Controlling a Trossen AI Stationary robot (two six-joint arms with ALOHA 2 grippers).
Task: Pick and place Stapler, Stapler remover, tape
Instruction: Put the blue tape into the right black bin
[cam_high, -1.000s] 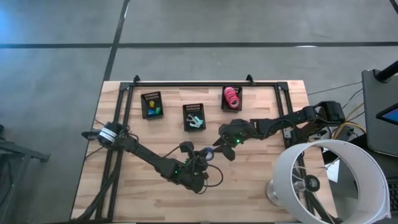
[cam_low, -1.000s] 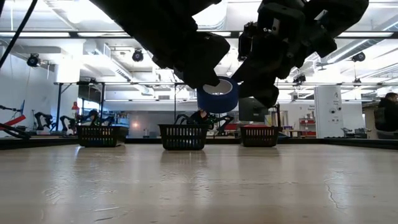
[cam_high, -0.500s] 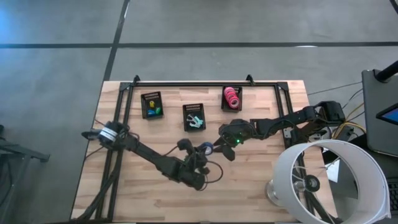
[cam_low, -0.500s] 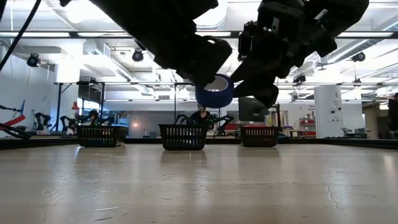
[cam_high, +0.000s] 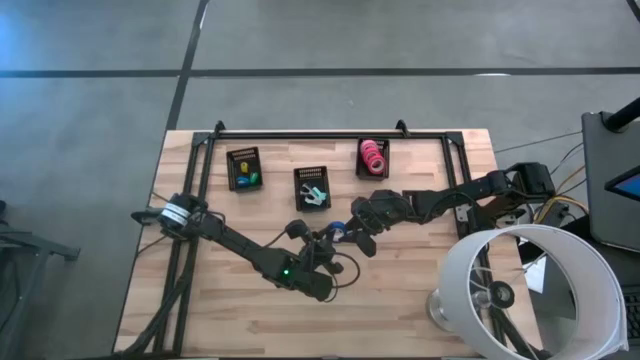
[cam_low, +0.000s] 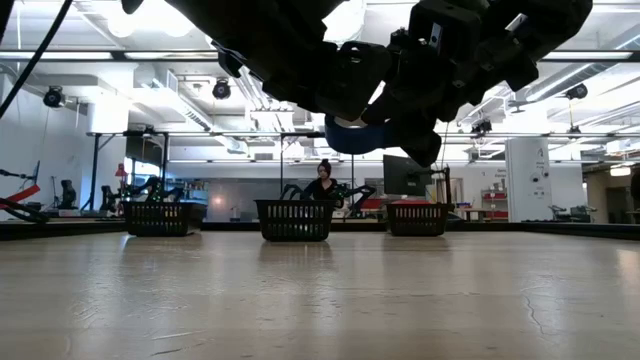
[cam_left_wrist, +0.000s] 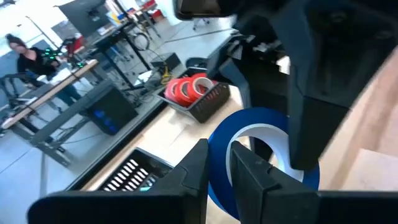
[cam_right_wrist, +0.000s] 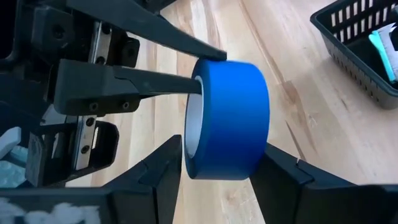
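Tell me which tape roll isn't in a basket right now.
The blue tape roll, held above the table between the left gripper and right gripper. The red rolls sit in the rightmost basket.

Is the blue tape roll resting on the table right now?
No; the low view shows the blue tape roll held in the air, well above the table.

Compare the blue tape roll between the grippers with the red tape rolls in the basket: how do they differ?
The blue tape roll is held in the air above the wooden table; the red tape rolls lie in a black plastic basket at the far edge. The blue roll is alone; the red ones are packed together. Both are ring-shaped rolls.
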